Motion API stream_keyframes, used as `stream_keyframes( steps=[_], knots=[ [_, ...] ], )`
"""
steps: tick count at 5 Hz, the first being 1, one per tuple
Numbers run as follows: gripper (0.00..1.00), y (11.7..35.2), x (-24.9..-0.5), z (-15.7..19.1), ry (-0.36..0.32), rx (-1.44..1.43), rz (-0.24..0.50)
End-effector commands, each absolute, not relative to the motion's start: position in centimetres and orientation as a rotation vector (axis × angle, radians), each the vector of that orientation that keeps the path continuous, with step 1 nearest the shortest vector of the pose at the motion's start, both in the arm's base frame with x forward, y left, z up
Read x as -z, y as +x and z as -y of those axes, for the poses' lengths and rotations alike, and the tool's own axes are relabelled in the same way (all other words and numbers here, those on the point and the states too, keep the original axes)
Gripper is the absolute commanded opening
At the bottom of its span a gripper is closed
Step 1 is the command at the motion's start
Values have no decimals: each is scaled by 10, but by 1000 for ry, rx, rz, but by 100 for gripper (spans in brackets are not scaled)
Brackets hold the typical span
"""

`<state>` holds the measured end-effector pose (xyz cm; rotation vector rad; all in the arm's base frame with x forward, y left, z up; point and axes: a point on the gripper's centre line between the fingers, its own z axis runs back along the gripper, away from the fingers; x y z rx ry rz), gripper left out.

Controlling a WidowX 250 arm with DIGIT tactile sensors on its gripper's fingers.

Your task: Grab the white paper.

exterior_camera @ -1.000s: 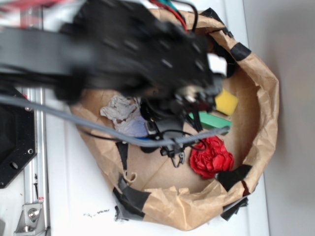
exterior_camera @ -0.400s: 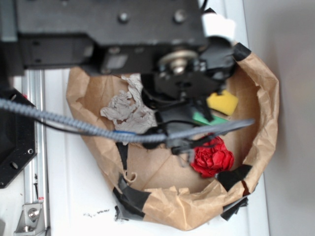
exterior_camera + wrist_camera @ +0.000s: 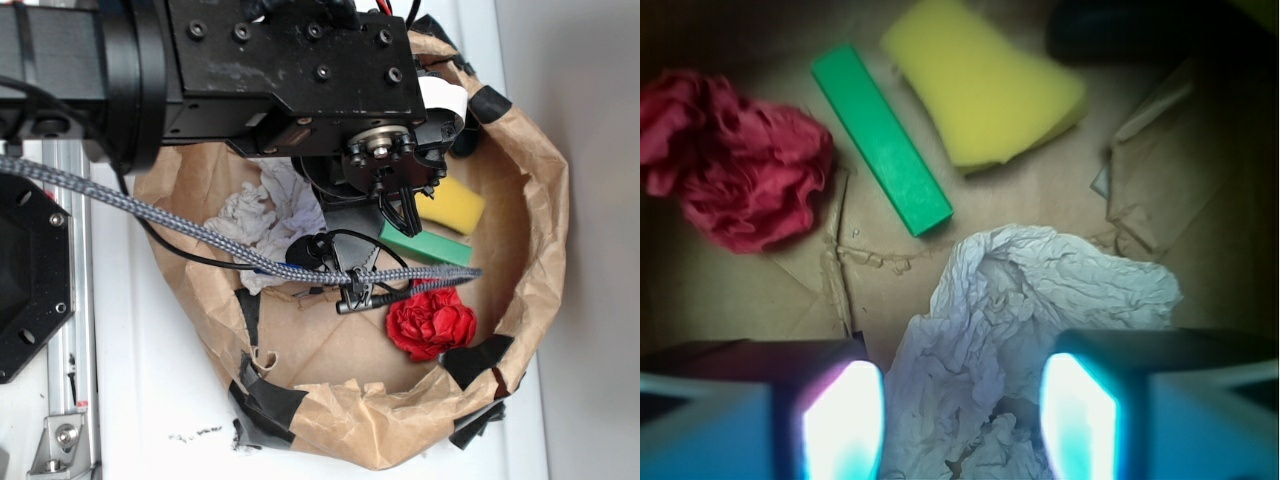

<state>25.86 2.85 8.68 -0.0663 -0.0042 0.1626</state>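
So the tool (image 3: 962,415) is spread wide, one finger at each bottom corner of the wrist view, and the white paper (image 3: 1020,340) sits right in the gap between them. The wad runs from the bottom edge up toward 1 o'clock, wrinkled all over. Can't tell if the fingers (image 3: 840,420) actually touch it or just straddle it, but nothing is pinched.

From that same camera, a green block (image 3: 880,138) lies at about 11 o'clock from the paper, angled, with a yellow sponge (image 3: 980,90) just beside it at 12. A crumpled red paper ball (image 3: 735,160) sits off at 10 o'clock, apart from the block.

In the exterior view the black arm (image 3: 250,70) covers most of the top and hides the tool itself. The white paper (image 3: 265,215) peeks out under it, left of the middle of the brown paper lining (image 3: 540,200). Sponge (image 3: 455,205) and block (image 3: 430,247) are at 3 o'clock from it, red ball (image 3: 430,322) at 4. A braided grey cable (image 3: 150,215) crosses over the wad. The whole thing sits on a white surface (image 3: 140,400).
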Motion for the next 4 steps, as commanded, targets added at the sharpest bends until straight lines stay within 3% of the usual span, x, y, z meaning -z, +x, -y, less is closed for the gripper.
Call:
stream_keyframes(
  steps=[1,2,3,4],
  knots=[
    [100,259,-95,-37,-64,-172,50],
    [100,249,-60,-47,-49,-182,96],
    [100,245,-51,-35,-78,-144,81],
    [100,249,-30,-29,-46,-134,41]
  ],
)
